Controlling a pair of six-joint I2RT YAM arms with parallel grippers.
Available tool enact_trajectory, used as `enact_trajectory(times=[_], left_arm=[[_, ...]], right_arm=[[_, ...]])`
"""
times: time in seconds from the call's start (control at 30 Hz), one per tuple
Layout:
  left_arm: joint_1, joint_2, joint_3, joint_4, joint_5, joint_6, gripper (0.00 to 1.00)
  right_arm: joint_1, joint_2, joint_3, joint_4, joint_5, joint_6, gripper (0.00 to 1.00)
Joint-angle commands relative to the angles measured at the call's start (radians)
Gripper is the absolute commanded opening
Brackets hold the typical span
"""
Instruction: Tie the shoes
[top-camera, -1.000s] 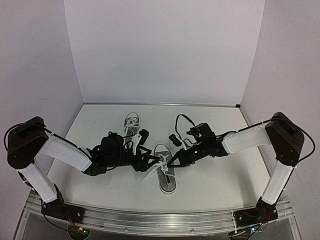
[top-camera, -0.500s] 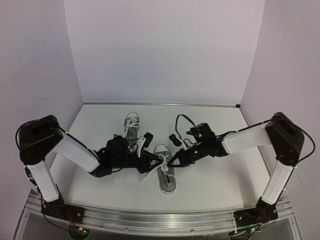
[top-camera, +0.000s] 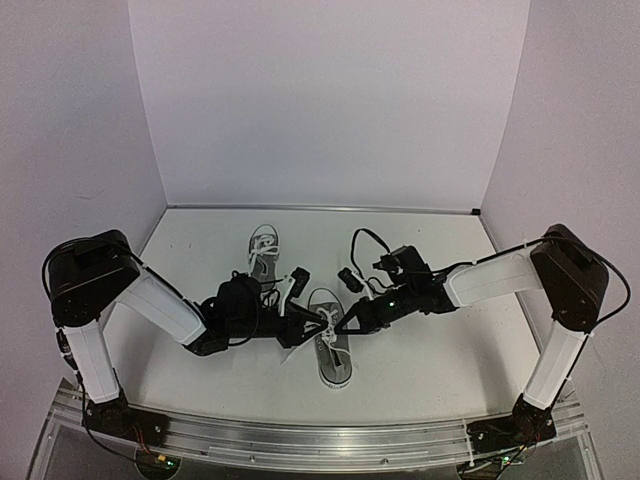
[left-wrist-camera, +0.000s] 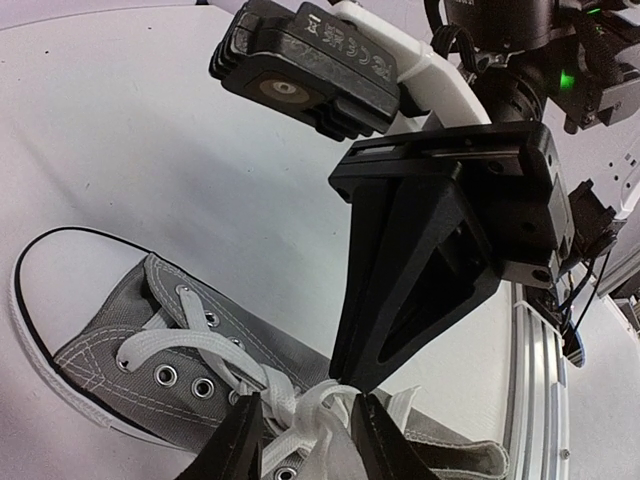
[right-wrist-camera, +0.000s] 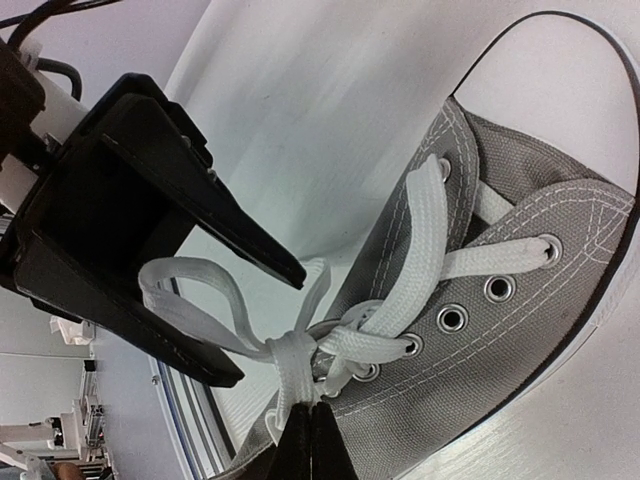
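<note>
The near shoe (top-camera: 335, 362) stands upright on the bench (top-camera: 430, 370), about midway between the two arms. Its toe points away from the bases. It is grey canvas with a white rubber sole, a thin dark line along the sole's edge, silver eyelets (right-wrist-camera: 452, 318) and a flat white lace (right-wrist-camera: 420, 215). The lace crosses the tongue in wide bands and gathers at the top eyelets into a loose knot (right-wrist-camera: 300, 350). A loop (right-wrist-camera: 185, 285) runs out from the knot to the shoe's left side. The far shoe (top-camera: 262, 245), of the same make, lies further back and to the left, well apart from the first and touched by neither arm.

The left arm (top-camera: 150, 305) has its elbow raised at the far left. Its forearm slopes down and to the right, low over the bench. The left hand (top-camera: 310, 322) meets the near shoe at the knot from the left. Its two fingers stand apart, one on each side of the loop, with a gap wider than the lace, so the hand is partly open and not clamped.

The right arm (top-camera: 490, 275) mirrors it, with its elbow high at the far right and its forearm sloping down and to the left. The right hand (right-wrist-camera: 310, 418) is closed to a point, pinching the lace just beside the knot. The two hands face each other tip to tip across the top of the shoe, very near one another.
</note>
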Motion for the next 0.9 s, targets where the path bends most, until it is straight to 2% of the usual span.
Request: enact_trajectory(times=[0.0,0.07,0.2,0.27,0.37,0.7,0.87], left_arm=[[0.002,-0.004,0.02,0.048,0.017,-0.009,0.25],[0.002,-0.009,0.017,0.037,0.018,-0.009,0.25],[0.002,-0.005,0.023,0.008,0.03,-0.006,0.31],[0.001,-0.003,0.023,0.008,0.034,-0.005,0.31],[0.002,-0.004,0.023,0.009,0.036,-0.005,0.27],[0.002,-0.023,0.007,0.001,0.035,0.002,0.01],[0.004,-0.06,-0.015,-0.021,-0.004,0.018,0.0]], right_arm=[[-0.004,-0.044,0.013,0.021,0.013,-0.002,0.0],[-0.004,-0.043,0.012,0.021,0.014,-0.002,0.0],[-0.004,-0.043,0.014,0.02,0.014,-0.003,0.0],[-0.003,-0.042,0.015,0.02,0.012,-0.002,0.0],[-0.004,-0.041,0.015,0.02,0.012,-0.002,0.0],[-0.004,-0.051,0.008,0.019,0.025,-0.003,0.0],[-0.005,-0.075,-0.011,0.015,0.042,-0.001,0.0]])
